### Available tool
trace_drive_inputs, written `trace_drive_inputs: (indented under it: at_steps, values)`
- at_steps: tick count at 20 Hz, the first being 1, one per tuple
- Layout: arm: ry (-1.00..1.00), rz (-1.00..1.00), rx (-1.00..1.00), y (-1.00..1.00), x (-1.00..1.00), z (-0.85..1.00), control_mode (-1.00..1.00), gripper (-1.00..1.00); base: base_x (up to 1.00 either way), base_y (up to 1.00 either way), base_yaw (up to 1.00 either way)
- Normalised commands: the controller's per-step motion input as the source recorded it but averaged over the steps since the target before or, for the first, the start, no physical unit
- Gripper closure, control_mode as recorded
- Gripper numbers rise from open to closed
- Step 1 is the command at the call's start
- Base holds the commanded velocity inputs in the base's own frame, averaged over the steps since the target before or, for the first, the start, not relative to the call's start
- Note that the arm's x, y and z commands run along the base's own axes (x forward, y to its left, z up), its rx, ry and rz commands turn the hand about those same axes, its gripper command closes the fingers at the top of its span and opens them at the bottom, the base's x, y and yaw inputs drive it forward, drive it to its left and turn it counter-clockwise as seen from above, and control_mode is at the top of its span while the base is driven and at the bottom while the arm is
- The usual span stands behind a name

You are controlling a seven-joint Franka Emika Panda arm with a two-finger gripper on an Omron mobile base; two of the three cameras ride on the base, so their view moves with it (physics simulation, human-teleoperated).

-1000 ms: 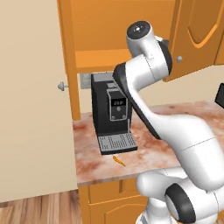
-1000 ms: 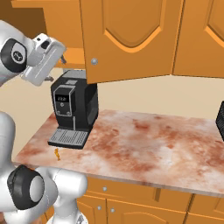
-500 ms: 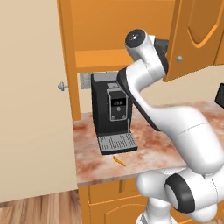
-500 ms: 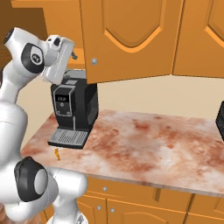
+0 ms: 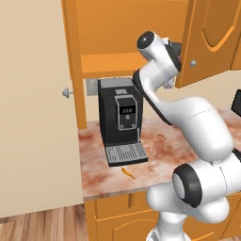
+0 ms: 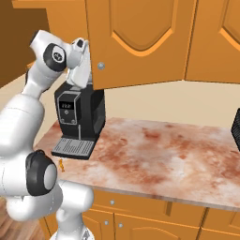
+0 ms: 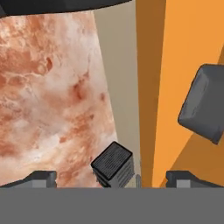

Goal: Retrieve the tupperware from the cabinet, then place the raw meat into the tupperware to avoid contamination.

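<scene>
The cabinet (image 5: 123,33) has its left door (image 5: 74,66) swung open towards me, and its inner shelf (image 5: 117,64) shows. The right door (image 6: 136,42) is nearly shut. My gripper (image 7: 159,135) is raised beside that door's left edge, just above the coffee machine. It is open, with the fingertips reaching behind the door's edge and nothing gripped. The hand (image 5: 175,51) sits level with the door's silver knob (image 6: 100,65). The raw meat (image 5: 127,172), a tiny orange sliver, lies on the counter in front of the machine's drip tray. The tupperware shows in part inside the cabinet, behind the right door.
A black coffee machine (image 5: 120,117) stands on the marbled counter (image 6: 154,154) under the cabinet. Another black appliance (image 6: 236,126) sits at the counter's far right. A beige wall panel (image 5: 33,117) closes off the left. Orange base cabinets (image 6: 140,220) run below.
The hand has moved to the right and closer to the right door's edge, while the elbow swung up. The gripper stayed open. The meat and the coffee machine have not moved.
</scene>
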Motion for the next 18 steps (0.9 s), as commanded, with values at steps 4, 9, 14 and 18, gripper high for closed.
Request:
trace_drive_inputs:
  at_steps: [4, 9, 14, 18]
  values:
    - [0.12, -0.26, -0.08, -0.51, 0.08, 0.01, -1.00, -1.00, 0.00, 0.00, 0.00]
    - [-0.02, -0.26, -0.06, -0.43, -0.17, 0.00, -1.00, -1.00, 0.00, 0.00, 0.00]
    - [-0.13, -0.17, -0.04, -0.35, -0.54, 0.06, -1.00, -1.00, 0.00, 0.00, 0.00]
    - [-0.19, -0.09, -0.02, -0.39, -0.69, 0.00, -1.00, -1.00, 0.00, 0.00, 0.00]
